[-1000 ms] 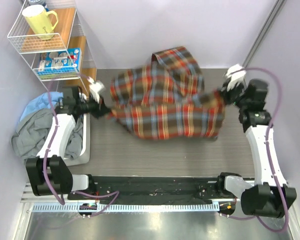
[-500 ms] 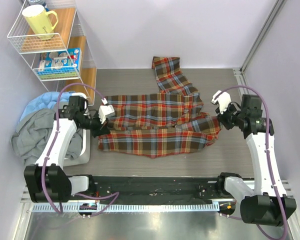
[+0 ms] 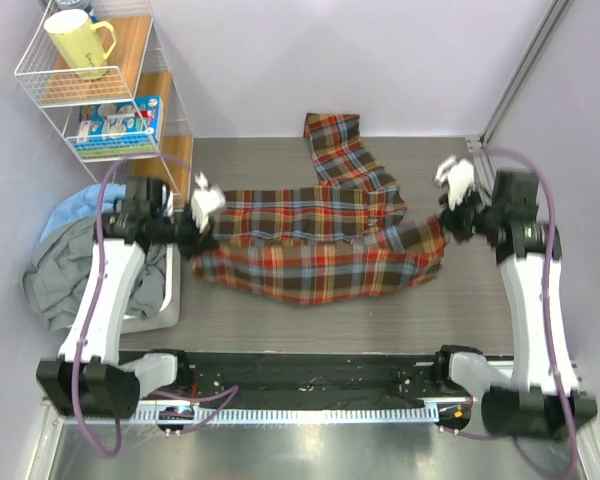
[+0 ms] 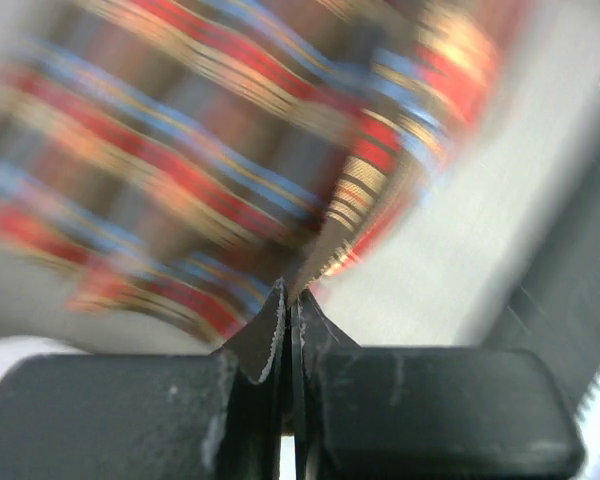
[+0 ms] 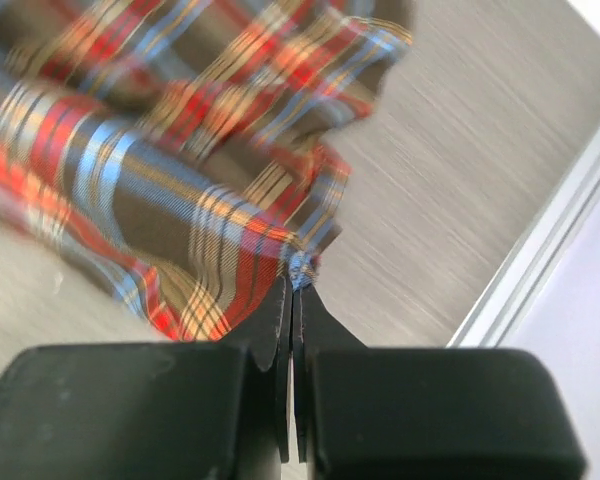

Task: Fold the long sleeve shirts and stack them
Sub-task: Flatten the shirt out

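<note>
The plaid long sleeve shirt (image 3: pixel 320 250) in red, dark green-brown and yellow is stretched across the grey table between both arms, with one sleeve (image 3: pixel 340 145) trailing toward the back wall. My left gripper (image 3: pixel 202 238) is shut on the shirt's left edge; the left wrist view shows the cloth (image 4: pixel 230 170) pinched at my fingertips (image 4: pixel 290 300). My right gripper (image 3: pixel 446 222) is shut on the shirt's right edge; the right wrist view shows a corner of the cloth (image 5: pixel 180 200) between my fingertips (image 5: pixel 298 288). The lifted edges hang well above the table.
A white wire shelf (image 3: pixel 100 90) with a yellow mug (image 3: pixel 78 42) and a blue box stands at the back left. A white bin (image 3: pixel 165 290) with grey and blue clothes (image 3: pixel 65 265) sits at the left edge. A metal rail (image 5: pixel 540 250) runs along the right.
Both grippers first swung the bunched shirt down and out, spreading it flat, then rose slightly and moved back. The shirt now hangs stretched between them.
</note>
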Available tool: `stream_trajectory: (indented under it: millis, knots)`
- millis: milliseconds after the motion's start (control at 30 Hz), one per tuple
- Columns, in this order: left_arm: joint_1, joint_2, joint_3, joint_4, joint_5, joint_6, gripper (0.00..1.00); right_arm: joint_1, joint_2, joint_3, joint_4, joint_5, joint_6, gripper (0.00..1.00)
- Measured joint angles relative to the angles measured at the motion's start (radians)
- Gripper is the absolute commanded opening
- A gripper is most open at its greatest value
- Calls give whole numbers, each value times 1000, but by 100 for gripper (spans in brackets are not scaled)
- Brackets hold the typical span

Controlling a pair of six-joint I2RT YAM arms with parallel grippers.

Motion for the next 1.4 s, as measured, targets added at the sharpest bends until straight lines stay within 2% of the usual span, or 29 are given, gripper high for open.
stream_trajectory:
  millis: [67, 133, 267, 333, 400, 467, 600, 633, 700, 800, 867, 933, 1133, 1267, 1400]
  knots:
    - [-11, 115, 100, 151, -52, -139, 0, 1, 135, 90, 82, 24, 98, 1]
    - [-18, 288, 312, 270, -111, -294, 0, 2, 367, 310, 180, 71, 209, 1]
    - [-15, 753, 962, 491, -201, -576, 0, 0, 872, 944, 334, 159, 437, 1]
    - [-2, 917, 1230, 612, -217, -738, 0, -6, 1033, 1231, 351, 171, 550, 1]
    - [20, 943, 1282, 731, -217, -872, 0, -19, 1075, 1355, 396, 149, 648, 1]
    - [44, 895, 1250, 853, -198, -972, 0, -41, 984, 1319, 460, 99, 739, 1]
    - [82, 625, 956, 1070, -103, -1030, 0, -90, 523, 814, 724, 24, 772, 1]
    - [92, 550, 869, 1117, -69, -1025, 0, -105, 395, 691, 786, 4, 756, 1]
    - [110, 409, 698, 1173, 4, -993, 0, -127, 245, 551, 866, -22, 722, 1]
    - [127, 235, 401, 1186, 114, -859, 0, -139, 103, 392, 942, -67, 623, 1]
    - [129, 168, 229, 1112, 165, -717, 0, -140, 72, 259, 927, -116, 509, 1]
    - [124, 138, 81, 963, 190, -528, 0, -141, 86, 135, 843, -154, 406, 1]
    - [105, 130, -280, 434, 147, 38, 5, -144, 150, -256, 353, -173, -41, 2]
    - [71, 53, -378, 268, 63, 258, 6, -144, 49, -378, 153, -134, -271, 2]
    - [48, 41, -384, 196, -3, 362, 9, -144, 12, -373, 90, -93, -380, 5]
